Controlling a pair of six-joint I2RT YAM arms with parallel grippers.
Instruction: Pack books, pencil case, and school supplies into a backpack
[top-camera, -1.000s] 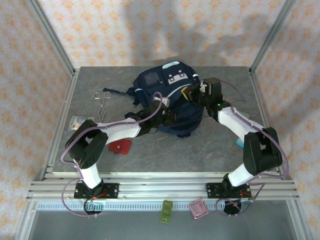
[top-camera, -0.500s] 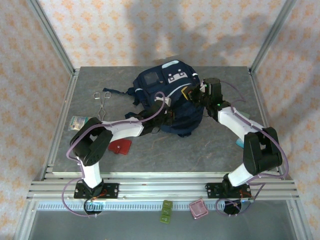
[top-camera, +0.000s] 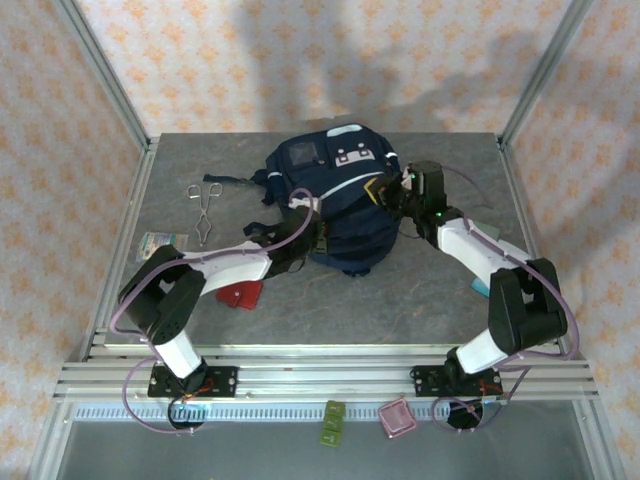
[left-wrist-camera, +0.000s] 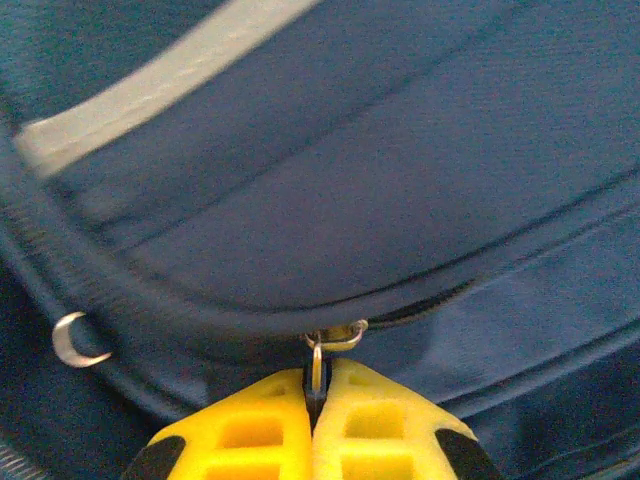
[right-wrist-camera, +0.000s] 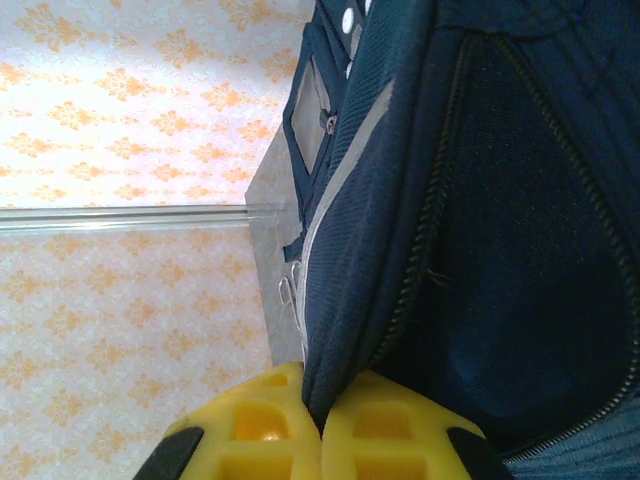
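Note:
The navy backpack (top-camera: 340, 190) lies at the back middle of the table. At its near left side, my left gripper (top-camera: 308, 232) is shut on the metal zipper pull (left-wrist-camera: 317, 362), yellow fingertips (left-wrist-camera: 260, 430) pressed together against the blue fabric (left-wrist-camera: 400, 150). My right gripper (top-camera: 384, 191) is at the bag's right side, shut on a fold of backpack fabric (right-wrist-camera: 350, 340) beside an open zipper track. The red square school supplies item (top-camera: 240, 293) lies on the table under the left forearm. The books and pencil case are out of view.
Metal scissors (top-camera: 205, 205) and a small clear packet (top-camera: 160, 242) lie at the left of the table. A teal object (top-camera: 481, 287) peeks out by the right arm. Green (top-camera: 332, 421) and pink (top-camera: 397, 417) items sit below the front rail.
The left gripper closed onto the zipper pull and moved left along the bag. The backpack shifted slightly. The right gripper kept its grip.

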